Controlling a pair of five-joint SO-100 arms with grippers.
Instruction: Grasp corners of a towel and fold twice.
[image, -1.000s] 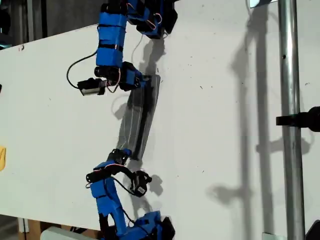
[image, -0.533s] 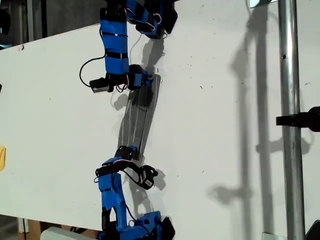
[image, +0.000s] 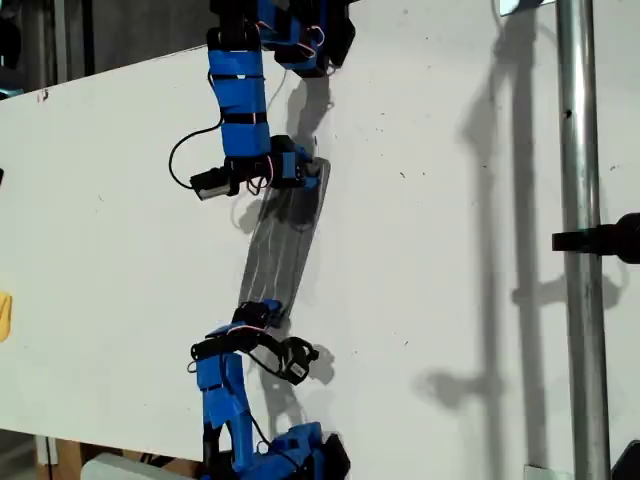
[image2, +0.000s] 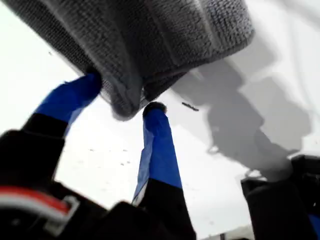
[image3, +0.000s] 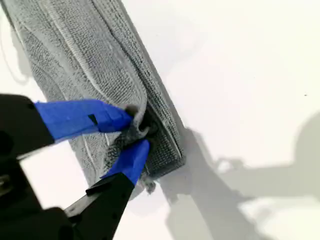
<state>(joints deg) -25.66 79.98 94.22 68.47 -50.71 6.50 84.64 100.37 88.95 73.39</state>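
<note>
The towel (image: 285, 235) is a grey striped cloth stretched as a narrow band between two blue arms in the exterior view. One arm's gripper (image: 303, 172) is letting go of its upper end, the other arm's gripper (image: 262, 312) of its lower end; the wrist views do not show which arm is which. In the first wrist view my first gripper (image2: 125, 97) is opening on a bunched corner of the towel (image2: 150, 30), which hangs over the table. My second gripper (image3: 136, 129) is opening on a folded corner of the towel (image3: 75, 55), close to the table.
The white table (image: 440, 260) spreads to the exterior view's right of the towel. A metal pole (image: 580, 250) with a black clamp stands near that view's right edge. The table's edges run along the same view's top left and bottom left.
Both grippers have moved toward the exterior view's right, carrying the towel with them. The upper arm shifted most, and the towel band now hangs straighter between them.
</note>
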